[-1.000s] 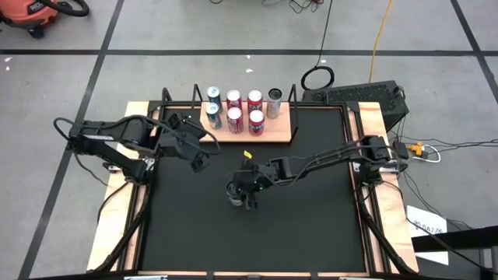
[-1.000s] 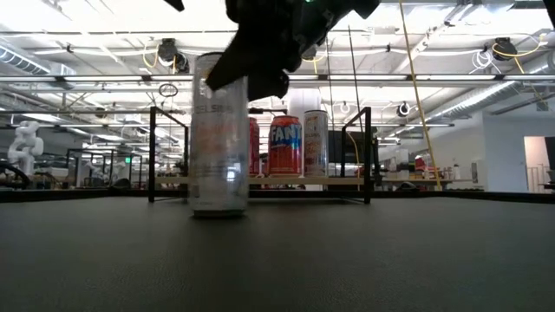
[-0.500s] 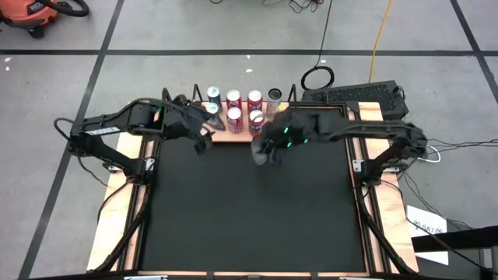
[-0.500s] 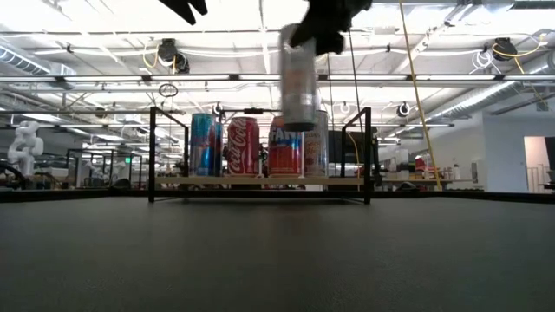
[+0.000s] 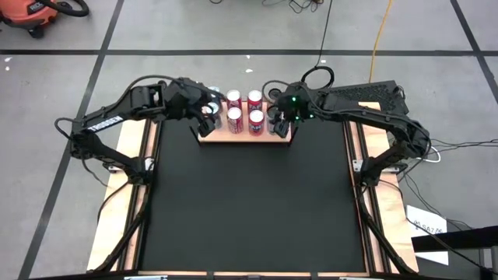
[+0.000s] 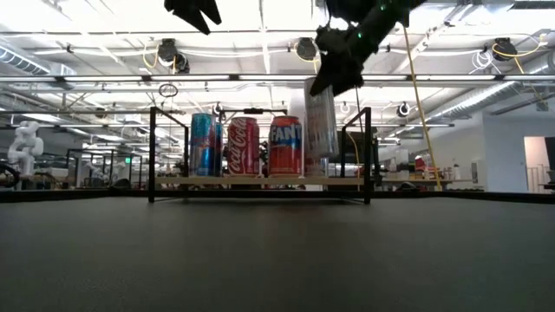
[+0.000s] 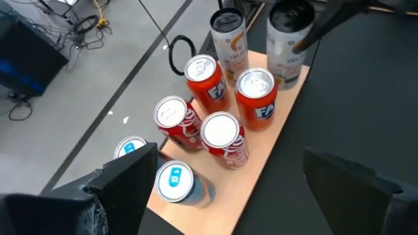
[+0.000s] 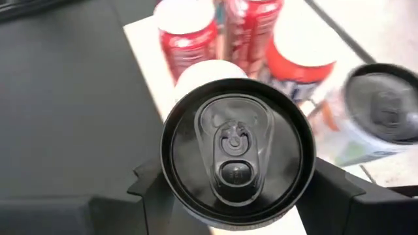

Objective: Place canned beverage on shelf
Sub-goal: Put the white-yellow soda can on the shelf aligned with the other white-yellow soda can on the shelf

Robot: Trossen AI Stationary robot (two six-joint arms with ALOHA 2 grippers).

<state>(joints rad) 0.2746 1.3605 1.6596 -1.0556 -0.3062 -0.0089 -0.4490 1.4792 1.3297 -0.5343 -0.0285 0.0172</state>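
Standing upright, long axis vertical, the silver can (image 6: 321,117) hangs clamped in the right gripper (image 5: 278,121) above the shelf (image 6: 260,181). Half a second earlier it hung short of the board. The left gripper (image 7: 228,189) hovers open over the blue cans (image 7: 175,181).

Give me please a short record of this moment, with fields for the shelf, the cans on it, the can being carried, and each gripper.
shelf: light-wood board with black corner rods, at the table's far edge
cans standing on shelf: seven; two blue, four red, one pale slim
carried can: slim silver can, upright, over the shelf's right front corner, bottom above the board
right gripper: shut on the silver can from above
left gripper: open, over the shelf's left end, holding nothing
task state: can not yet set down
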